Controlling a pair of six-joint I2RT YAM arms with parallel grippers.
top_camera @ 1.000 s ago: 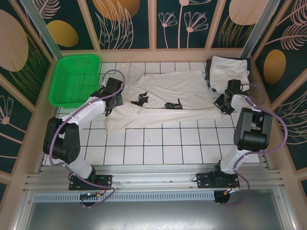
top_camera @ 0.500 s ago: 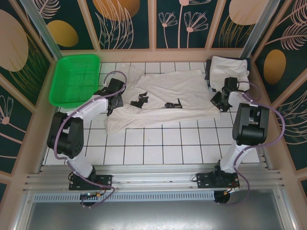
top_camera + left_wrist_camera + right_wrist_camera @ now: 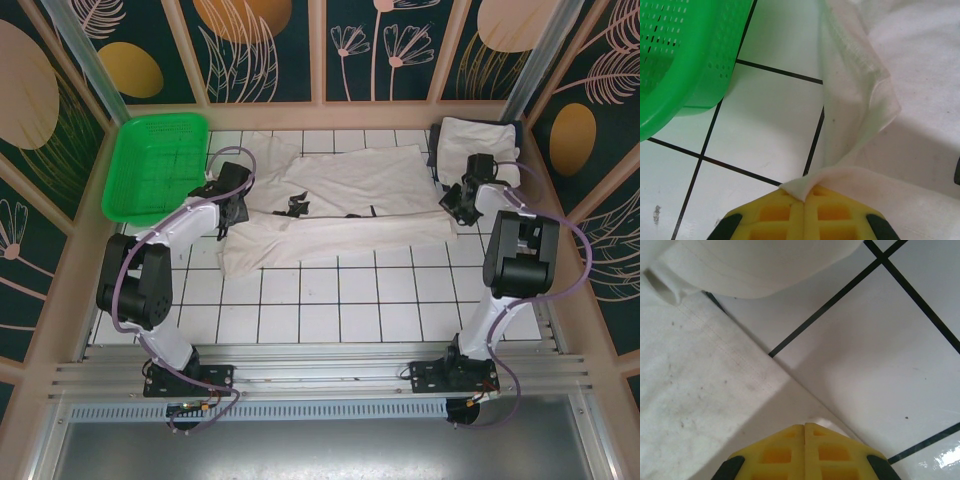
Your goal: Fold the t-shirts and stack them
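While the overhead view shows the shirt (image 3: 360, 180) spread mid-table (image 3: 330, 300) between both arms, only the wrist views show the grips. The left gripper (image 3: 802, 200) is pinched shut on the shirt's lifted edge beside the green basket (image 3: 685, 60). The right gripper (image 3: 805, 432) is closed on the opposite hem, near a folded shirt (image 3: 765, 265).

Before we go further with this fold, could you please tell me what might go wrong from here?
The left claw pinches only a thin tip of the shirt, so the cloth could slip out mid-fold. The basket sits close beside that claw and might get knocked. The right claw works right beside the folded shirt, which could be dragged askew.
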